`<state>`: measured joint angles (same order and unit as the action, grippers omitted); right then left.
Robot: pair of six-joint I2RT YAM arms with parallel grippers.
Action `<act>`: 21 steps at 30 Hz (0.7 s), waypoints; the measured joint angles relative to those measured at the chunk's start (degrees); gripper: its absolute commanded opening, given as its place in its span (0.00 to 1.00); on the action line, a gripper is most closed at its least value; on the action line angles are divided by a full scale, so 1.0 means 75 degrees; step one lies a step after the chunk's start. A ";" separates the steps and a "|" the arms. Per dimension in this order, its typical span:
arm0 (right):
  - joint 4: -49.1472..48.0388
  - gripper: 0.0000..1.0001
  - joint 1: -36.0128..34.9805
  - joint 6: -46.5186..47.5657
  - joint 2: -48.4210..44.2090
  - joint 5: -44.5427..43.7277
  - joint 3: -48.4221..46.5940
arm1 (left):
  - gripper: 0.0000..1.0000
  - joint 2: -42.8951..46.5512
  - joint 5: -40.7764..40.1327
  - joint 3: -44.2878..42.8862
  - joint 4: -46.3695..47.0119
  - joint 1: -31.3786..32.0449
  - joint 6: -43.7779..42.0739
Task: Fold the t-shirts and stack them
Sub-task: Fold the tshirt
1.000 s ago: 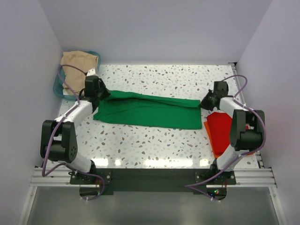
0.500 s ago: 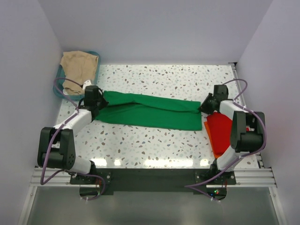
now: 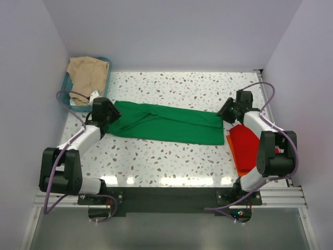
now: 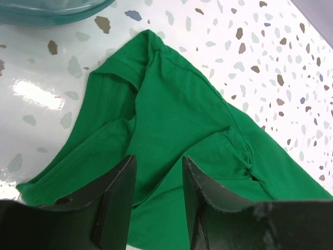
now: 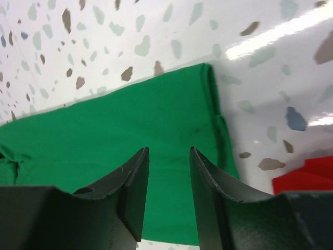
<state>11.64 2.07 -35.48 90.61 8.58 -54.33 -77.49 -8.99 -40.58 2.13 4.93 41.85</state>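
The bright green t-shirt (image 3: 166,122) lies folded into a long band across the middle of the table. My left gripper (image 3: 110,115) is at its left end. In the left wrist view that gripper (image 4: 158,159) stands open just above the sleeve and collar part of the green t-shirt (image 4: 177,104), with nothing between its fingers. My right gripper (image 3: 223,112) is at the band's right end. The right wrist view has this gripper (image 5: 168,151) open over the hem of the green t-shirt (image 5: 104,135). The red-orange t-shirt (image 3: 243,146) lies folded at the right edge, partly under the right arm.
A teal basket (image 3: 65,99) holding beige cloth (image 3: 88,70) stands at the back left corner, close behind the left gripper. The speckled table (image 3: 171,161) is walled in at the left, back and right.
Both grippers went from shut to open and let go of the green t-shirt's ends. The shirt now rests on the table, and the left gripper has drawn back toward the near left.
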 measured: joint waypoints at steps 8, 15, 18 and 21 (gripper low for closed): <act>0.0111 0.41 -0.1684 0.0341 0.0778 0.0000 -0.1058 | 0.49 -0.1655 0.0466 -0.1358 -0.0029 0.0382 -0.0367; 0.0163 0.41 -0.2261 0.0452 0.1201 -0.0006 -0.1271 | 0.52 -0.3293 0.1064 -0.2990 -0.0181 0.0562 -0.0796; 0.0160 0.40 -0.2261 0.0484 0.1204 -0.0009 -0.1271 | 0.52 -0.3800 0.1408 -0.3363 -0.0242 0.0565 -0.0915; 0.0157 0.40 -0.2259 0.0493 0.1212 -0.0009 -0.1271 | 0.52 -0.4077 0.1638 -0.3418 -0.0321 0.0603 -0.0950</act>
<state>12.82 -14.87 -31.79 99.70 8.51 -63.86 -108.07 3.29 -66.22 -0.27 9.45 34.72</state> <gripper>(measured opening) 0.407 0.523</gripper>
